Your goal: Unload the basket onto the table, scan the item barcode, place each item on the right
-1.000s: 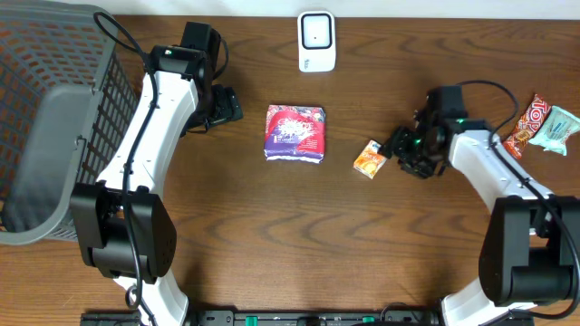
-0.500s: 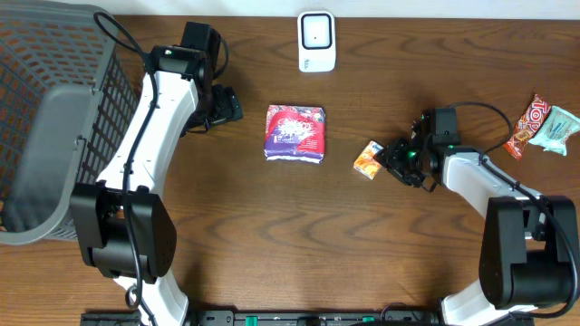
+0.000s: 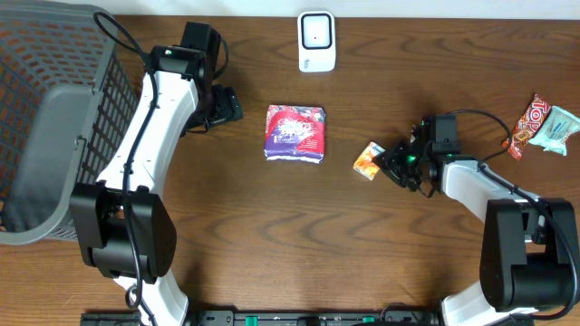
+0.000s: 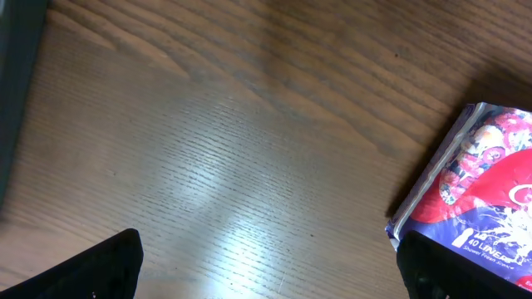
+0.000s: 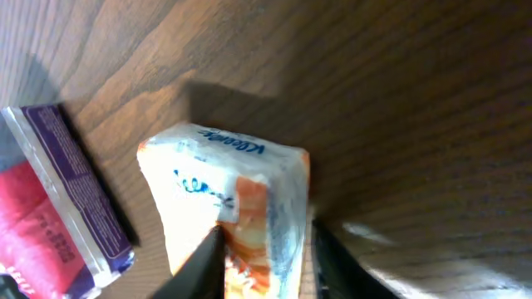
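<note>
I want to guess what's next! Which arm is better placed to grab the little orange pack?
Right. The right gripper straddles the orange pack; the left gripper hangs open, far off beyond the purple pack.

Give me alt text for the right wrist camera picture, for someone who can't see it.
A small orange and white tissue pack lies on the wooden table, between the two fingers of the right tool. A purple and red packet lies at the picture's left edge.
</note>
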Robot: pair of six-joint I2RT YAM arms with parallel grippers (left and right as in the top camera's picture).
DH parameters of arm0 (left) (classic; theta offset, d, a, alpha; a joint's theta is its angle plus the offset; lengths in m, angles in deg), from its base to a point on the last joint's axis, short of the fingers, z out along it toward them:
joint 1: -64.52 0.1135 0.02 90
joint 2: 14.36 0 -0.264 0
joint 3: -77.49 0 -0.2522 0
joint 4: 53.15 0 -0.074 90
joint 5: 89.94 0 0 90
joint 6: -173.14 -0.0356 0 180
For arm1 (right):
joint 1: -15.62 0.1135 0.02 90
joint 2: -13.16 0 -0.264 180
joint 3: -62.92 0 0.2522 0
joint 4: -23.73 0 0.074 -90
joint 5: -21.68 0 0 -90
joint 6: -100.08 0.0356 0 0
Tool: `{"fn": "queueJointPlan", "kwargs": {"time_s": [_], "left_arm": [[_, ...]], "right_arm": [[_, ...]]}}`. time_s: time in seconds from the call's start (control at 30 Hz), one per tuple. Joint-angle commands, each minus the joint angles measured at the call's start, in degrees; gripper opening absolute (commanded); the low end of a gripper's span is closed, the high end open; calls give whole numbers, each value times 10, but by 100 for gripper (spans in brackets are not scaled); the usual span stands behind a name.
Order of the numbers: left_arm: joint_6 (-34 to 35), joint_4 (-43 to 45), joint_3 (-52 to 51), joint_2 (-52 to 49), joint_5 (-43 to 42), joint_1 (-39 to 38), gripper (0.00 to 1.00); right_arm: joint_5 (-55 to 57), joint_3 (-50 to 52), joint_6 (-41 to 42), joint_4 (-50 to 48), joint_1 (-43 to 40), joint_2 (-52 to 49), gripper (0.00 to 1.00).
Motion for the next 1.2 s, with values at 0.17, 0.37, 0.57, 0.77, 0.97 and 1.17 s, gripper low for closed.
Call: {"fn": "queueJointPlan", "kwargs": {"time_s": [0.17, 0.37, 0.57, 0.77, 0.97, 1.17], "left_arm": [[-3, -2, -1, 7, 7, 2, 98], [-3, -2, -1, 7, 7, 2, 98], [-3, -2, -1, 7, 7, 2, 98], [-3, -2, -1, 7, 7, 2, 98], [-3, -2, -1, 7, 7, 2, 98], [-3, -2, -1, 7, 7, 2, 98]], "right_arm": [[-75, 42, -35, -61, 4, -45, 1], [-355, 41, -127, -193, -13, -41, 1], [-605, 41, -143, -365, -13, -41, 1], [-652, 41, -106, -418, -12, -41, 1], [-652, 41, -105, -419, -12, -41, 1], [-652, 41, -115, -419, -12, -41, 1]]}}
